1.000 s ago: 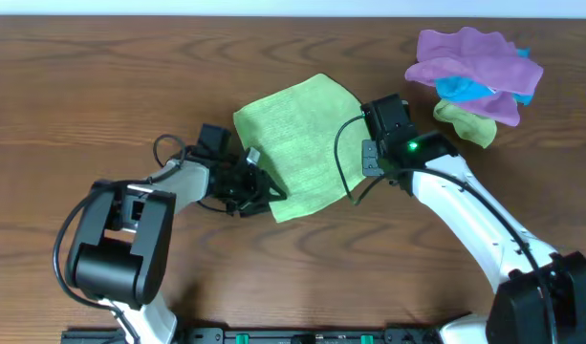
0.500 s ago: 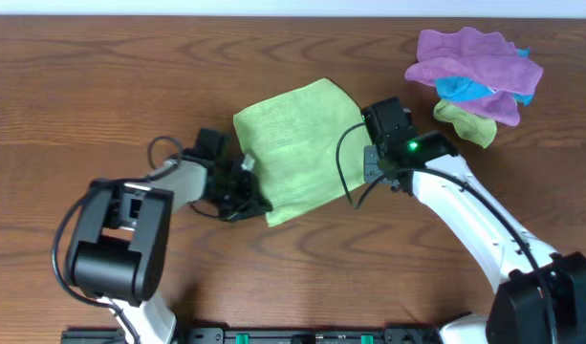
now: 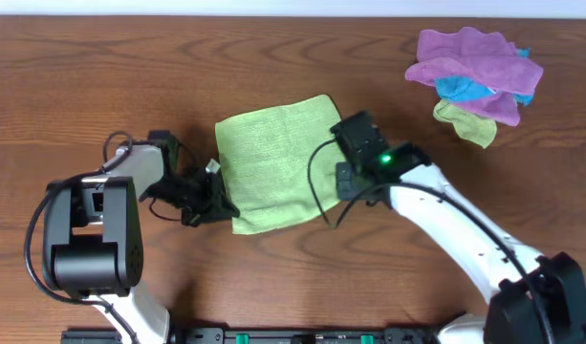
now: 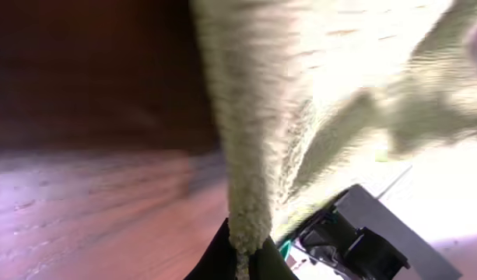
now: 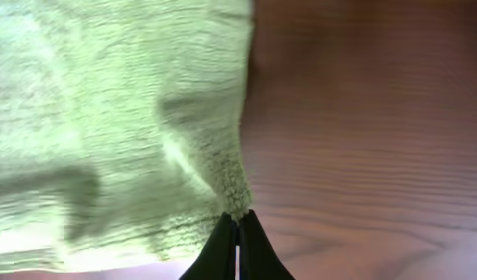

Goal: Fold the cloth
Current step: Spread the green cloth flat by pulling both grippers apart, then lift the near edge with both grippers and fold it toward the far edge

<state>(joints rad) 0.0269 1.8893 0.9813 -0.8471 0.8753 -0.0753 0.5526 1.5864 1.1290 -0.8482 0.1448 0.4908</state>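
Observation:
The lime-green cloth (image 3: 271, 162) hangs stretched between my two grippers over the middle of the wooden table. My left gripper (image 3: 216, 191) is shut on its left edge. In the left wrist view the cloth (image 4: 316, 78) runs down into the closed fingers (image 4: 242, 253). My right gripper (image 3: 338, 164) is shut on the cloth's right edge. In the right wrist view a corner of the cloth (image 5: 129, 117) is pinched between the closed fingertips (image 5: 237, 222).
A pile of purple (image 3: 474, 57), blue (image 3: 463, 90) and olive-green (image 3: 465, 122) cloths lies at the back right of the table (image 3: 101, 76).
Both grippers have carried the cloth to the left and slightly toward the front. The left arm has drawn back leftward; the right arm has followed.

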